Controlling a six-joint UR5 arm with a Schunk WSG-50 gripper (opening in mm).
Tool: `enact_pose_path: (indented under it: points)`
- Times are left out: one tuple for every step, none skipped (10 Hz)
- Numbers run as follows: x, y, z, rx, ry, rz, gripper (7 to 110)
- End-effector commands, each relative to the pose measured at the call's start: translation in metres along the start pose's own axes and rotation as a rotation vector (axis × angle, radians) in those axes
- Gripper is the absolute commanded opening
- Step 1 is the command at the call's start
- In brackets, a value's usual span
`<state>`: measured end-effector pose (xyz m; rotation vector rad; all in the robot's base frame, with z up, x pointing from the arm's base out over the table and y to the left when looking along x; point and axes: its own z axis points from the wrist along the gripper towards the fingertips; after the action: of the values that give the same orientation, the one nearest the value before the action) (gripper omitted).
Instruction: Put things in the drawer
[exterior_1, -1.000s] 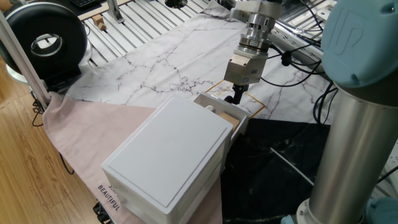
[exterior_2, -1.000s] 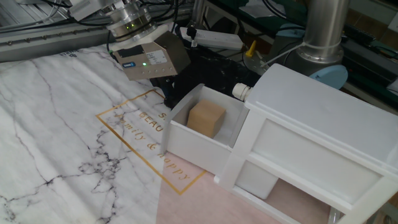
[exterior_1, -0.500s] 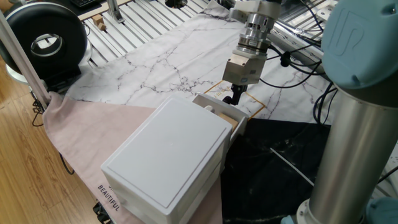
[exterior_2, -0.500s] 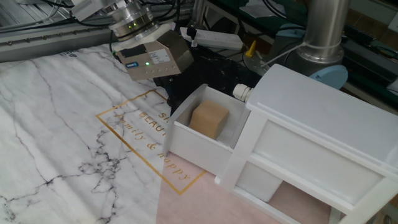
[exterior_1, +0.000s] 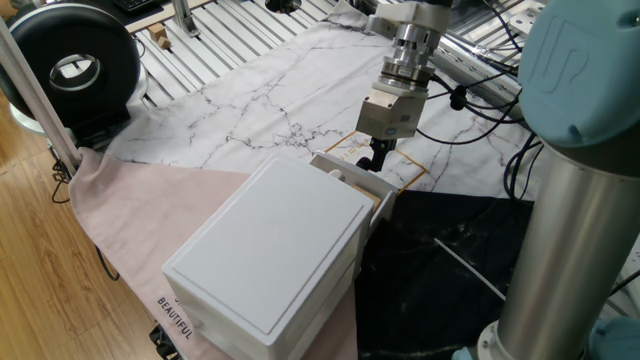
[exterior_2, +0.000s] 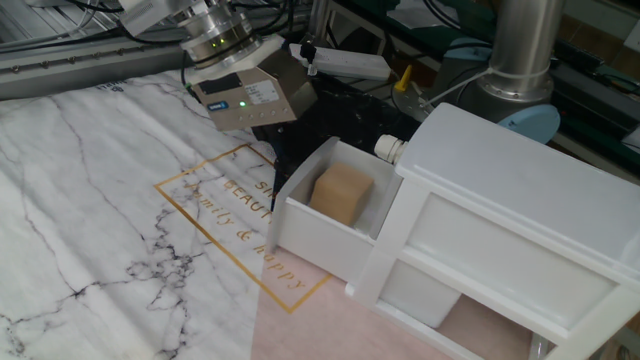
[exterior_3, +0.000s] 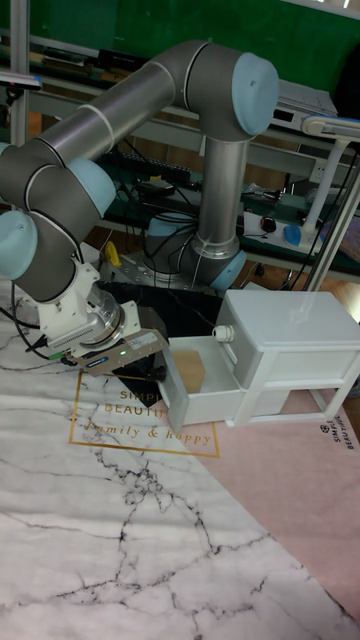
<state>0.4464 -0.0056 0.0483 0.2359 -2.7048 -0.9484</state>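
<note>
Marble-patterned cloth (exterior_2: 90, 230) covers the surface, and at 5 o'clock you see a pink cloth (exterior_1: 150, 215) under the white cabinet (exterior_2: 520, 200). Your drawer (exterior_2: 305, 232) stands partly pulled out of the cabinet, towards 9 o'clock in the other fixed view. Inside it the wooden cube (exterior_2: 341, 194) rests on the drawer floor, near the middle. Just beyond the drawer front, at about 11 o'clock from the cube, the tool (exterior_1: 378, 155) hangs low against the front panel. Whether its fingers are apart or together I cannot tell. Behind it lies a black cloth (exterior_1: 440, 250).
</note>
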Motion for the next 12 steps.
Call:
enact_pose_path:
  points:
    - [-0.002,0.005,0.006,-0.005,-0.011,0.007,7]
    - [-0.002,0.007,0.009,-0.005,-0.013,0.011,7]
    - [-0.001,0.008,0.010,-0.007,-0.013,0.013,7]
    - [-0.001,0.009,0.010,-0.011,-0.013,0.014,7]
    - [0.001,0.011,0.009,-0.013,-0.010,0.015,7]
    - [0.001,0.012,0.008,-0.014,-0.010,0.016,7]
    - [0.001,0.014,0.008,-0.021,-0.011,0.017,7]
    - [0.002,0.016,0.009,-0.026,-0.011,0.017,7]
    - [0.001,0.018,0.012,-0.025,-0.017,0.020,7]
    - [0.000,0.020,0.015,-0.025,-0.022,0.024,7]
    - [0.000,0.021,0.015,-0.027,-0.023,0.023,7]
    - [0.000,0.022,0.015,-0.027,-0.023,0.025,7]
